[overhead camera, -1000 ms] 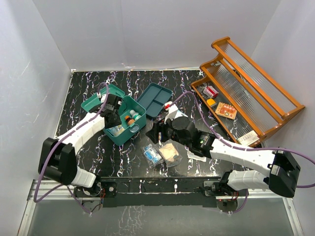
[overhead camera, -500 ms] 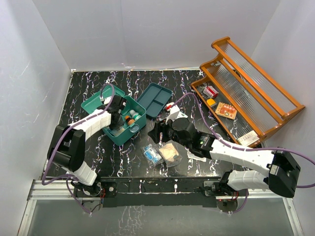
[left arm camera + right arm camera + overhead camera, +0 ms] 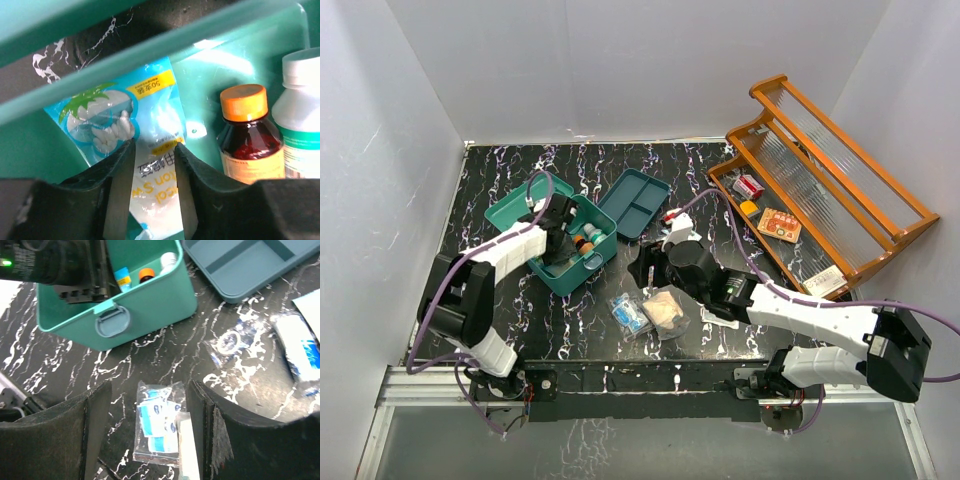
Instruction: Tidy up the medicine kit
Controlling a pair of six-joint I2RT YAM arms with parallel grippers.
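Two arms reach over the black marbled table [image 3: 500, 165] in the overhead view. The medicine kit [image 3: 578, 276] sits left of centre and open, its long axis running from 7 o'clock to 1 o'clock. Its lid [image 3: 510, 208] lies back toward 10 o'clock and its latch [image 3: 591, 262] faces 4 o'clock. The left gripper [image 3: 560, 245] dips inside the kit. The right gripper [image 3: 640, 270] hangs near the kit at its 3 o'clock. A divided tray [image 3: 633, 203] lies just beside the kit at 1 o'clock, and a wooden rack [image 3: 820, 190] stands at the table's 3 o'clock edge. A bag of blue sachets [image 3: 632, 313] and a beige packet [image 3: 667, 312] lie at the kit's 5 o'clock.

In the left wrist view, the black fingers [image 3: 120, 200] stand a narrow gap apart. A cotton-swab packet [image 3: 155, 120] on the teal floor fills that gap. Whether they pinch it cannot be told. A brown bottle [image 3: 245, 140] with an orange cap stands at the packet's 3 o'clock, with a white bottle [image 3: 300, 125] just beside it.

In the right wrist view, the jaws are spread wide with nothing between them, above the bag of sachets. The kit's latched wall is at 11 o'clock and the tray at 1 o'clock.
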